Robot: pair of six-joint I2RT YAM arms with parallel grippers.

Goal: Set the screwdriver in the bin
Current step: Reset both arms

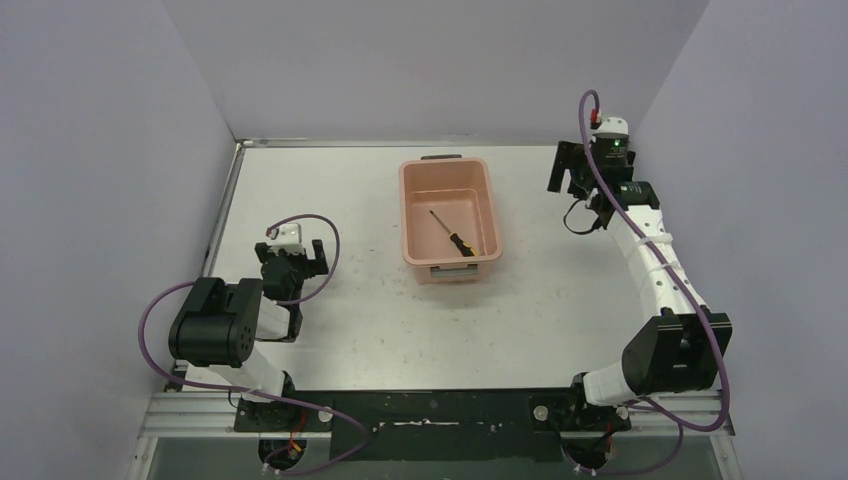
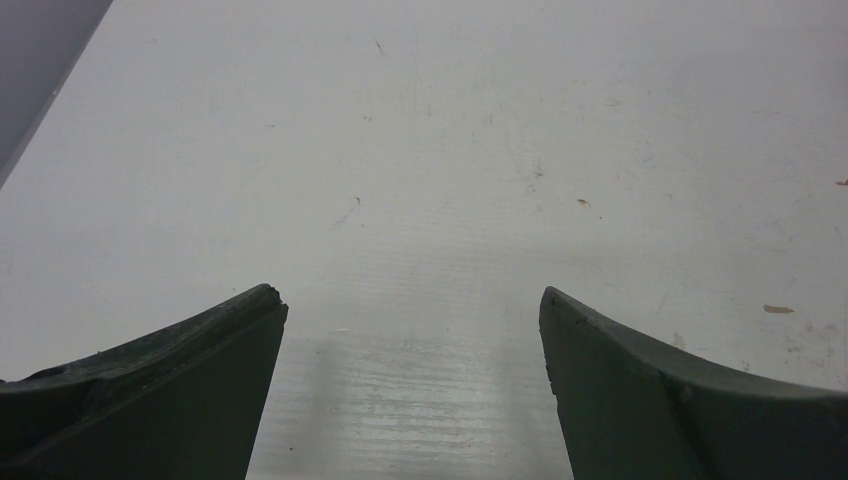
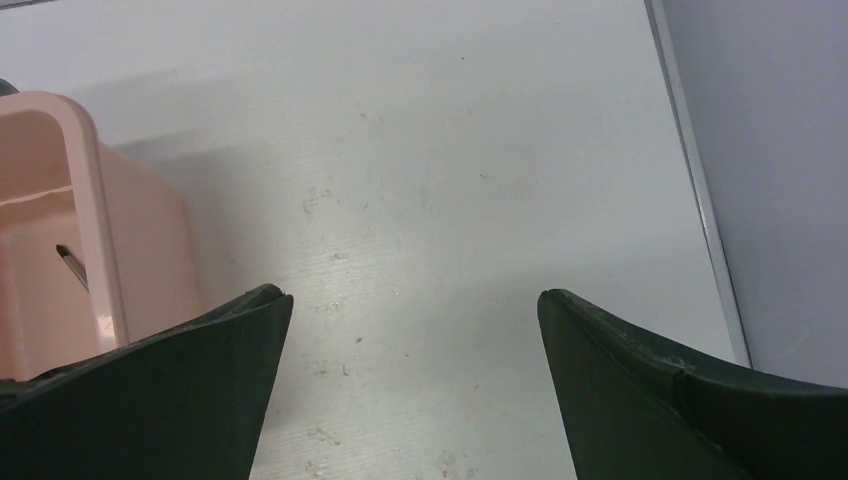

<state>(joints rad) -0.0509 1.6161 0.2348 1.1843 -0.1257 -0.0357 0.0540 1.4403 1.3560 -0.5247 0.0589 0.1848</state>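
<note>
Over to the right arm (image 1: pixel 655 270): it reaches long and far up the table (image 1: pixel 340 330), elbow low by its base, wrist out near the back corner. The right gripper (image 3: pixel 412 298) is released, fingers spread wide, nothing between them but bare table below. Just off to that gripper's left sits the bin (image 1: pixel 460 200), its pink corner showing at the edge of the wrist view. And there's the screwdriver (image 1: pixel 452 233), lying flat on the bin's floor, slanted, yellow-and-black handle toward the near end, clear of both grippers.

The left arm (image 1: pixel 215 335) is folded up tight by its base, elbow bulky at the near-left. The left gripper (image 2: pixel 410 300) hangs low over the table, fingers apart too, holding nothing; the bin lies ahead and well off to its right.
</note>
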